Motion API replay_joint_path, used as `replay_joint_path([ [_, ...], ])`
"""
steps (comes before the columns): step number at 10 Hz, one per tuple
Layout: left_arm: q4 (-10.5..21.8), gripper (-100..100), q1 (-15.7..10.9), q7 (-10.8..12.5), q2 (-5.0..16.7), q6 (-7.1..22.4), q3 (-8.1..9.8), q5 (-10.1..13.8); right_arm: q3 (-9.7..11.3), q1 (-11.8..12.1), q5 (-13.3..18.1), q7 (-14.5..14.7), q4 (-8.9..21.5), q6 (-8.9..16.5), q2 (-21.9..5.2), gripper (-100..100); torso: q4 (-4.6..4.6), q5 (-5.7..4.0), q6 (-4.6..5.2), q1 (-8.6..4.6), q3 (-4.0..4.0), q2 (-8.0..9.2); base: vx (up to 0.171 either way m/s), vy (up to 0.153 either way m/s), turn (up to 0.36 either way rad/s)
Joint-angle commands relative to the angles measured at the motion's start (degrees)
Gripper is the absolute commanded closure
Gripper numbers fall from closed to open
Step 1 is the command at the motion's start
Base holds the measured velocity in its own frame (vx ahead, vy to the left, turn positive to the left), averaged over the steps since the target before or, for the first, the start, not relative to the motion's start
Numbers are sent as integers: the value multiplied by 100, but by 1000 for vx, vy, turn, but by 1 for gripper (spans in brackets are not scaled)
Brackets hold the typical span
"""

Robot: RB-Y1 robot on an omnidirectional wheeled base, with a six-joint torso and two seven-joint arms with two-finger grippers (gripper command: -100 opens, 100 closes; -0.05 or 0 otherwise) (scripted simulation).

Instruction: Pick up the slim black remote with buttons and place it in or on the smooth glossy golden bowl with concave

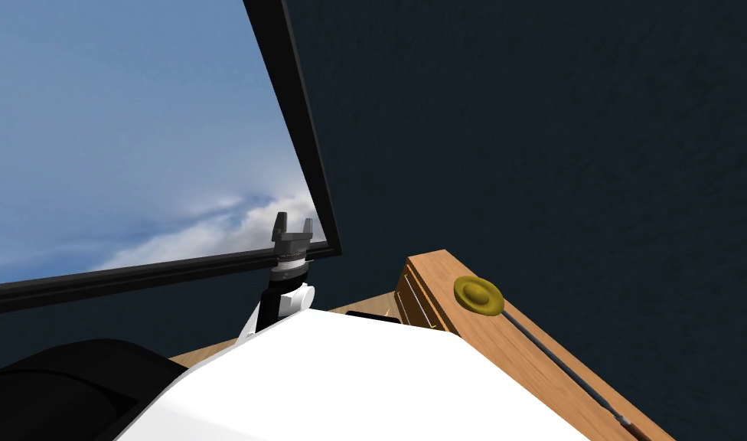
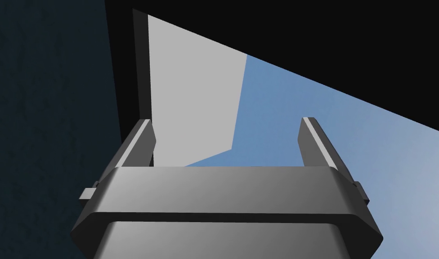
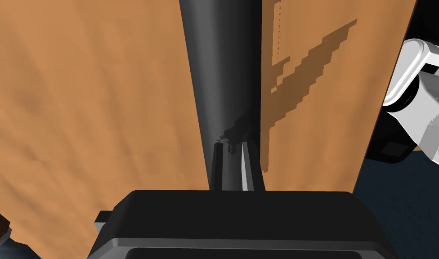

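Done: right gripper point(image 3: 230, 146) fingers narrow, clamping the remote point(image 3: 223, 67) over the counter point(image 3: 101, 112).
To do: set it in the bowl point(image 1: 479, 295) at the counter's edge.
Left gripper point(image 2: 226, 120): fingers wide, empty.

Reads as a room in a home. Dark blue wall point(image 1: 556, 115) with a large black-framed window point(image 1: 135, 138) giving onto blue sky and cloud. Beside that wall, a wooden table point(image 1: 510, 360) carrying a small golden bowl point(image 1: 479, 295).
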Motion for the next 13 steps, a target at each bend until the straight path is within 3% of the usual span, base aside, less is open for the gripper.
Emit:
replay_joint_path([
  [1,0,0,0,0,0,0,0,0,0,0,0,0,0,0,0,100,0,0,0,0,0,0,0,0,0],
  [3,0,0,0,0,0,0,0,0,-2,-2,1,4,3,4,-5,100,0,-6,4,-11,0,0,0,0,0],
  [4,0,0,0,0,0,0,0,0,-2,-2,2,5,3,4,-5,0,-1,-7,4,-12,0,0,0,0,0],
  [5,0,0,0,0,0,0,0,0,-8,-22,-17,-45,-22,-98,-174,100,-1,-7,4,-12,0,0,4,16,-87],
  [6,0,0,1,0,0,0,0,0,-20,-7,-40,-69,-72,-165,-300,100,-2,-1,8,-5,-1,0,-4,31,-88],
  [7,0,0,0,0,0,0,0,0,-42,67,-63,-41,-144,-75,-274,100,-2,2,7,3,0,1,-4,13,-13],
  [8,0,0,0,0,0,0,0,0,-45,69,-66,-49,-150,-87,-292,0,-1,-3,6,-2,0,1,0,0,0],
  [9,0,0,0,0,0,0,0,0,-218,36,-111,-205,-47,-198,-436,100,-1,-4,6,-7,-1,0,-46,91,146],
  [13,0,0,-1,0,-1,0,-1,0,-669,134,-291,-619,223,-558,-755,100,2,14,-4,59,1,1,-46,149,208],
])
